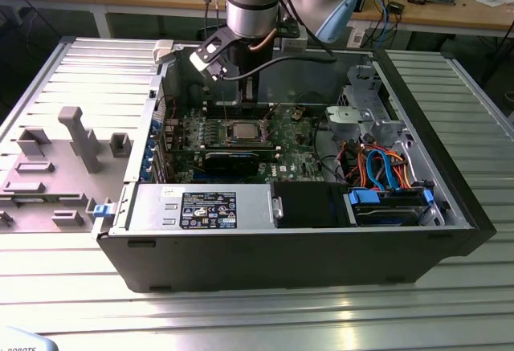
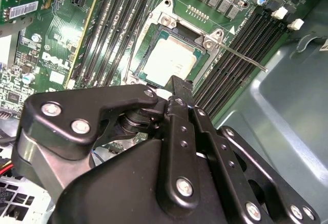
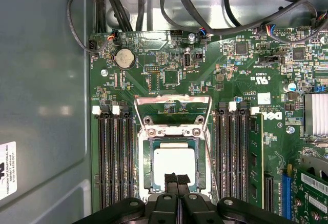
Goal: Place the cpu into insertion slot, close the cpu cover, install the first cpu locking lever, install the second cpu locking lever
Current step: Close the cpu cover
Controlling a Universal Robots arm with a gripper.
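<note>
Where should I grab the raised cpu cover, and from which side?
Take the cpu cover by its free crossbar, the edge farthest from its hinge, coming from above. The frame appears swung up off the insertion slot, so that thin bar stands exposed, and the large window leaves little else to pinch. The cpu lies seated in the slot.

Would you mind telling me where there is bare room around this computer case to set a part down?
The table is bare on the camera side of the computer case and on the exterior view's right of it. Beyond the grey blocks there is free ribbed surface. Inside is crowded: gripper by the cpu, cables.
</note>
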